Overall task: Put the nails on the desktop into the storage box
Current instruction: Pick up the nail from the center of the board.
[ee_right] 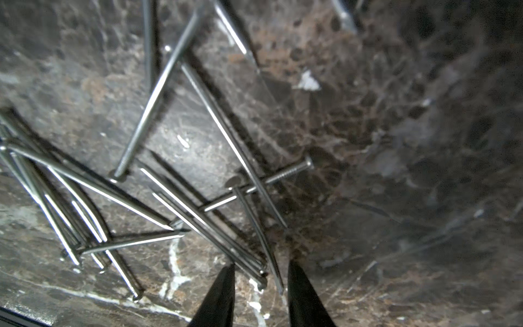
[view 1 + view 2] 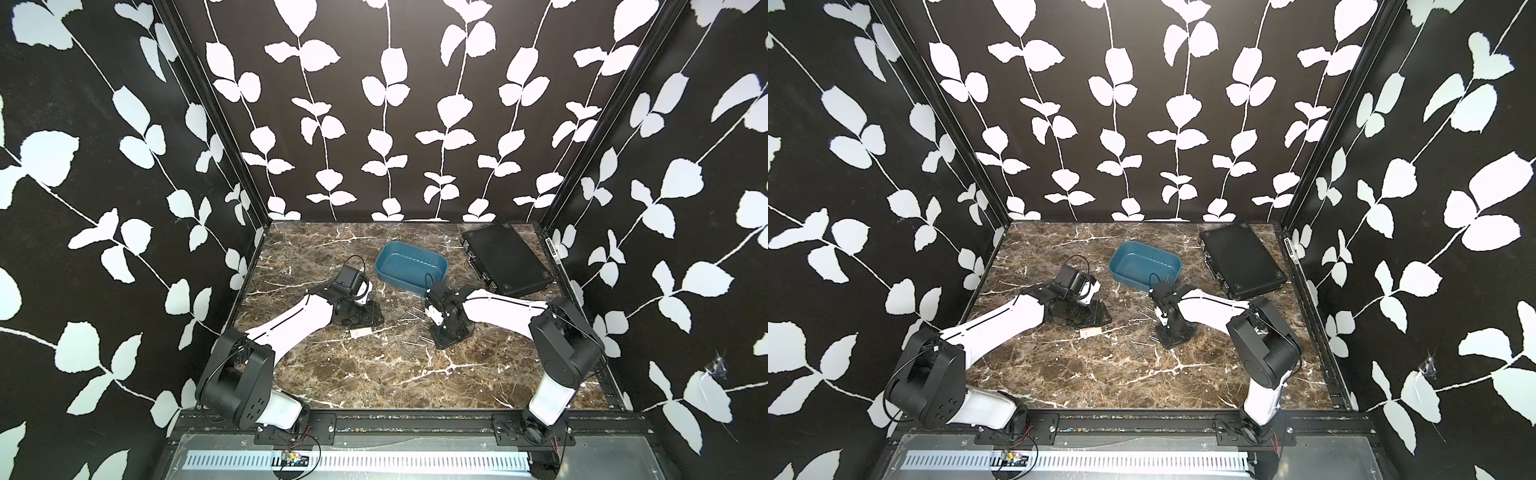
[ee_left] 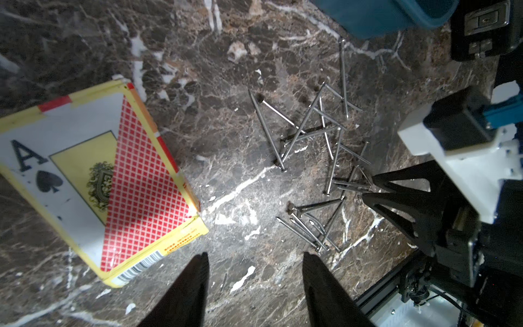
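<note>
My right claw [image 1: 261,271], narrow and empty, straddles crossed nails [image 1: 234,147] on the bench [image 1: 396,141]; closing here may catch several, which could slip and scatter before the box [image 2: 405,262].

Glare on nails [image 1: 157,93], dim blurred edges

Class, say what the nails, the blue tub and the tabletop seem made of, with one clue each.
Nails: likely steel, bright glints on shafts. Blue tub: probably moulded plastic, smooth, rounded corners. Tabletop: brown veined marble look; stone or printed laminate, unclear.
</note>
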### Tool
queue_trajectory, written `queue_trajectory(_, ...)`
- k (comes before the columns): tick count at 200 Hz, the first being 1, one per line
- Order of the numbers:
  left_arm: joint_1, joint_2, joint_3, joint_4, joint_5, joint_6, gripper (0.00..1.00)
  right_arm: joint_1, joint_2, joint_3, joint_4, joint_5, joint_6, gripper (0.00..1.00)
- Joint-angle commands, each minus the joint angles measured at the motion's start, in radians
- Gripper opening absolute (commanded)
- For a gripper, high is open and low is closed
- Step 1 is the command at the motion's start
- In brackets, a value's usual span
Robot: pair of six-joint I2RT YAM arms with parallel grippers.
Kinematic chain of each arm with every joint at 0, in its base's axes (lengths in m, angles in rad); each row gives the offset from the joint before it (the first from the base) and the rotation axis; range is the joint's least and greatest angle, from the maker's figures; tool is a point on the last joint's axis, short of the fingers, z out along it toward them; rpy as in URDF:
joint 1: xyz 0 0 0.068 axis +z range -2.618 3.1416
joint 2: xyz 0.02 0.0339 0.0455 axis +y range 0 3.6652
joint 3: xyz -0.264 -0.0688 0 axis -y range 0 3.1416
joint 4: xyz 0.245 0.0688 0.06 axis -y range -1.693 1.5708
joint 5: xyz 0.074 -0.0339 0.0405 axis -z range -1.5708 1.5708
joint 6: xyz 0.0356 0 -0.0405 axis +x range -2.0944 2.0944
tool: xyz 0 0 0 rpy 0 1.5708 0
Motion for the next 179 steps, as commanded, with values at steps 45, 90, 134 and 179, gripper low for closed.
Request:
queue_trajectory(45, 0.005, -0.037, -0.014, 0.002, 0.002, -0.016, 0.55, 0.007, 0.035, 0.013, 0.012, -0.004, -0.019, 0.34)
queue_trajectory(90, 0.005, -0.041, -0.02, 0.002, -0.007, -0.022, 0.55, 0.01, 0.028, 0.003, 0.011, 0.005, -0.012, 0.27)
queue_trajectory(134, 0.005, -0.02, -0.009, 0.017, -0.006, -0.028, 0.55, 0.009, 0.021, 0.019, -0.023, 0.062, -0.042, 0.18)
queue_trajectory(179, 0.004, 0.007, -0.002, 0.039, 0.002, -0.043, 0.55, 0.009, -0.016, 0.039, -0.05, 0.087, -0.077, 0.12)
